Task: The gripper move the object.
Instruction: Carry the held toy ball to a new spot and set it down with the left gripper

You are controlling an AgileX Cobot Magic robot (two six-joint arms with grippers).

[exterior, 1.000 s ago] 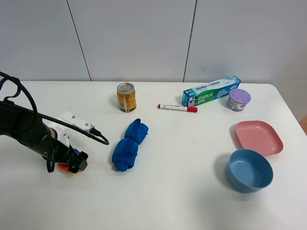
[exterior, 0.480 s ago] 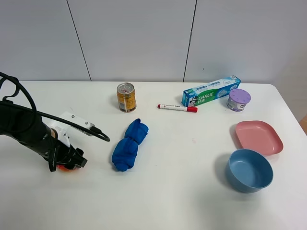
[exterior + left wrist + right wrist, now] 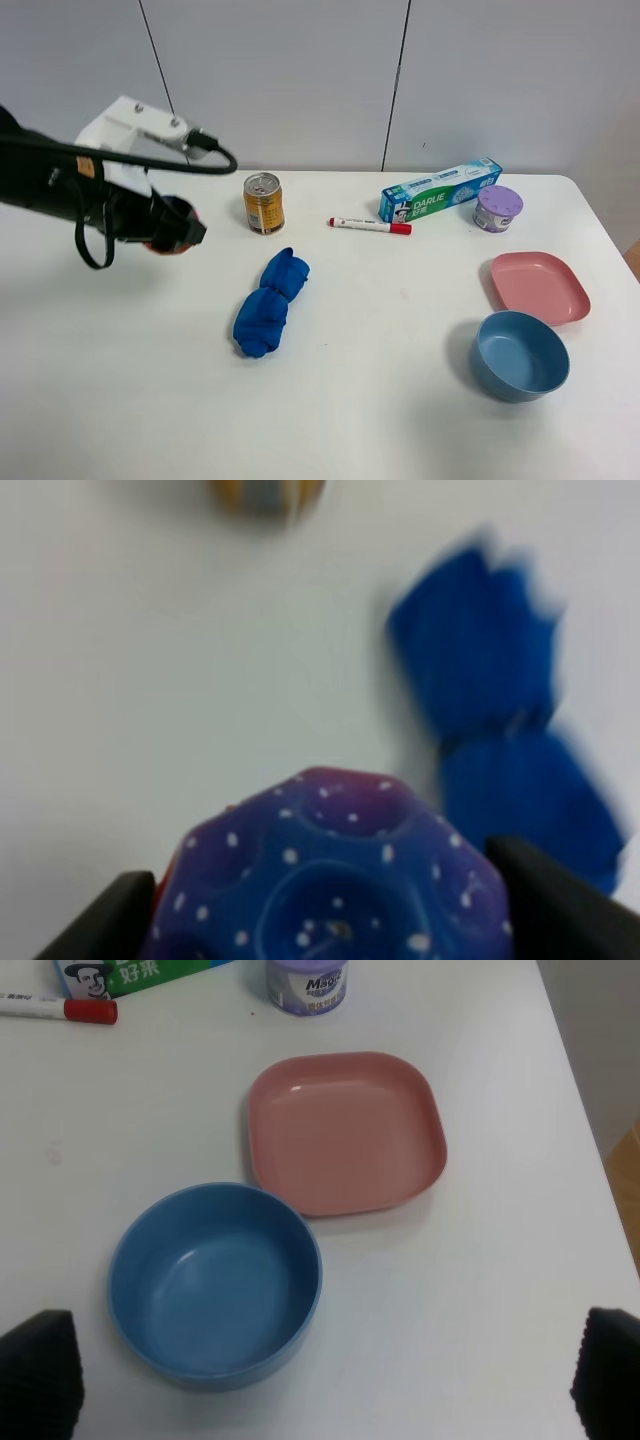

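My left gripper [image 3: 172, 226] is shut on a dimpled blue-purple ball with white dots and a red side [image 3: 335, 875]. It holds the ball in the air above the left part of the table. In the exterior view only a red sliver of the ball [image 3: 193, 214] shows between the fingers. In the left wrist view the dark fingers [image 3: 110, 920] flank the ball. A crumpled blue cloth [image 3: 270, 300] lies on the table to the right of and below the gripper. My right gripper [image 3: 325, 1385] is open and empty, out of the exterior view.
A yellow can [image 3: 263, 203] stands behind the cloth. A red-capped marker [image 3: 370, 225], a toothpaste box [image 3: 440, 189] and a purple tub [image 3: 497, 208] lie at the back right. A pink plate [image 3: 345, 1130] and a blue bowl [image 3: 215, 1280] sit under the right gripper.
My left gripper has risen from the table's left front and moved back and right, carrying the ball up with it. Nothing else has moved.
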